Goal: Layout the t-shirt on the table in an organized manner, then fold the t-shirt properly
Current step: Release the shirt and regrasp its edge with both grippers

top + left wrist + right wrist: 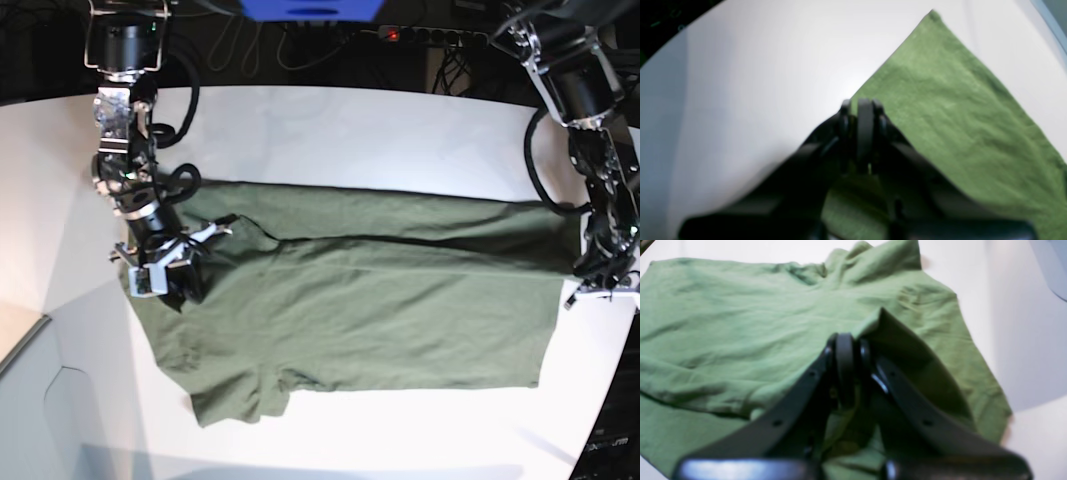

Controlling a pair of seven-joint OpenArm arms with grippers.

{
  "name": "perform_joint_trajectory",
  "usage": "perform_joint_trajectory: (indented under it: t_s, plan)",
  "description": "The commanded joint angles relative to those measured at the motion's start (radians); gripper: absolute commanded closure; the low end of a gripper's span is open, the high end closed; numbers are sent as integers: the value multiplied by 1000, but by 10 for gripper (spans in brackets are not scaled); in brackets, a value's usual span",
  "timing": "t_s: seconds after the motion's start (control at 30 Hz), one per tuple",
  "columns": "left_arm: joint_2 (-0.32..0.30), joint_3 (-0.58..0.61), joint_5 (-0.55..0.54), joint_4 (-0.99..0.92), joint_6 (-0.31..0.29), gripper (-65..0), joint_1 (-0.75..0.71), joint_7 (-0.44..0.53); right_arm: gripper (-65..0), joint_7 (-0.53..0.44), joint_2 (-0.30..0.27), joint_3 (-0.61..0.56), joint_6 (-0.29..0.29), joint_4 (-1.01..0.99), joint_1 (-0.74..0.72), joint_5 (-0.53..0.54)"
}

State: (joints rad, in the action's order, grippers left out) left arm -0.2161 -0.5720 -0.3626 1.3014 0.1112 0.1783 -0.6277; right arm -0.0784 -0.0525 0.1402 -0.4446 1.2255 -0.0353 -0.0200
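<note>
The olive green t-shirt (380, 310) lies spread across the white table (350, 130), collar end at the left and hem at the right. A lengthwise fold line runs along its far part. My right gripper (178, 283) sits at the collar end and is shut on the t-shirt (740, 323). In the right wrist view a flap of cloth stands up beside the right gripper (846, 340). My left gripper (585, 272) is at the hem's far corner. In the left wrist view the left gripper (862, 104) is shut on the t-shirt (957, 116) at its edge, with cloth showing between the fingers.
Cables and a power strip (430, 35) lie behind the table's far edge. The table's curved edge runs down the right side, with dark floor (612, 440) beyond it. A lower pale surface (30, 400) sits at the left front.
</note>
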Motion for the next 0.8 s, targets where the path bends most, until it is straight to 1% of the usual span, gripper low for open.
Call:
perform_joint_trajectory:
  t_s: [0.0,0.1,0.27,0.3,0.4,0.43,0.53,0.63,0.67,0.73,0.77]
  plan:
    - [-15,-3,1,17,-1,-2,17,21,0,-30,-5,-4,-6,14,-16,13]
    - [-15,-3,1,17,-1,-3,19,21,0,-31,-7,-4,-6,-22,-28,13]
    - [-15,-3,3,-39,-1,-10,53,18,0,-28,-43,-6,-6,-95,-44,13]
    - [-18,-4,3,-62,-1,-25,60,16,-20,-28,-51,-6,-6,-97,-44,12]
    - [-47,-3,-6,-115,-1,-119,62,19,-135,-28,-62,-1,-6,-88,-36,12]
    - [-47,-3,-6,-119,-1,-160,62,19,-182,-28,-65,2,-6,-82,-35,12]
    - [-49,-3,0,-119,-1,-286,69,19,-286,-28,-70,6,-6,-48,-5,13]
    - [-55,-3,-6,-113,-1,-378,73,15,-342,-28,-71,57,-6,-2,25,13]
    - [-56,-6,-5,-101,-1,-394,71,10,-350,-28,-68,74,-4,14,38,13]
    - [-56,-9,-6,-56,-1,-394,56,9,-356,-28,-68,97,-4,47,64,13]
    - [-55,-9,-6,-30,-1,-389,23,9,-356,-28,-68,103,-4,61,81,13]
